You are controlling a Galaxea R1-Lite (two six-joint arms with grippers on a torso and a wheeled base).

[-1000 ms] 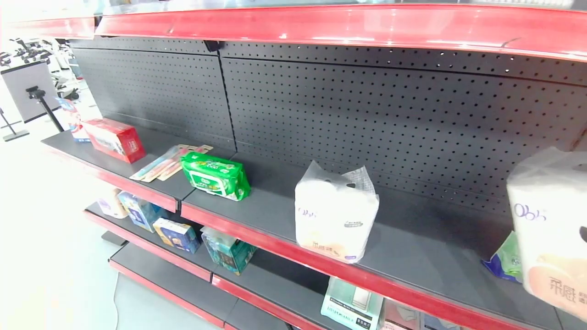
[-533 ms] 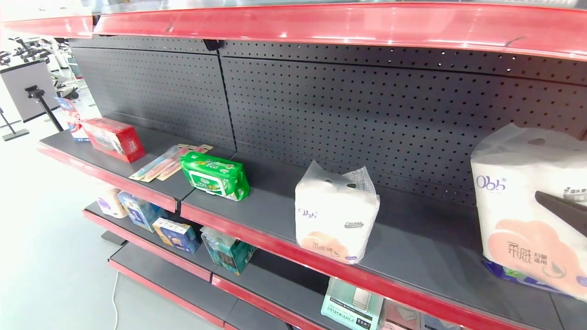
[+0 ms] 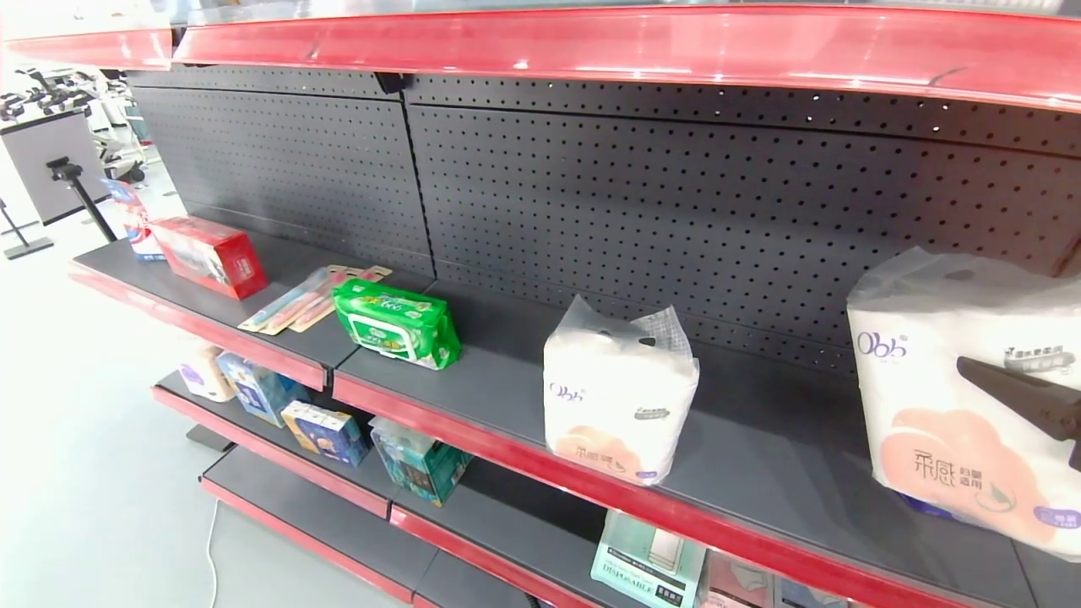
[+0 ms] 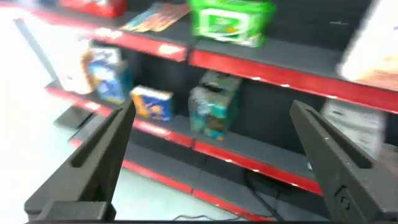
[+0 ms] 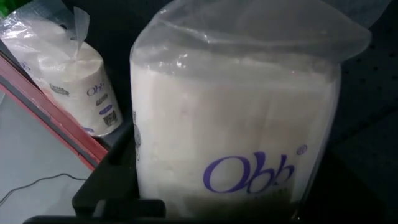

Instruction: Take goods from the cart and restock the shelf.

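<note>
One white plastic-wrapped tissue pack (image 3: 954, 397) is gripped by the right hand (image 3: 1001, 388) over the right end of the dark grey, red-edged shelf board (image 3: 760, 456). Contact with the board cannot be told. The left hand (image 4: 211, 155) is spread open, empty. Step judged: placement. Next: the pack is to be lowered upright, well apart from the matching standing pack (image 3: 616, 393), then released.

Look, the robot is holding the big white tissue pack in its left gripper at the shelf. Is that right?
No, it is the right gripper that holds the white tissue pack at the shelf. The right wrist view shows the pack between its fingers; the left gripper is open and empty.
</note>
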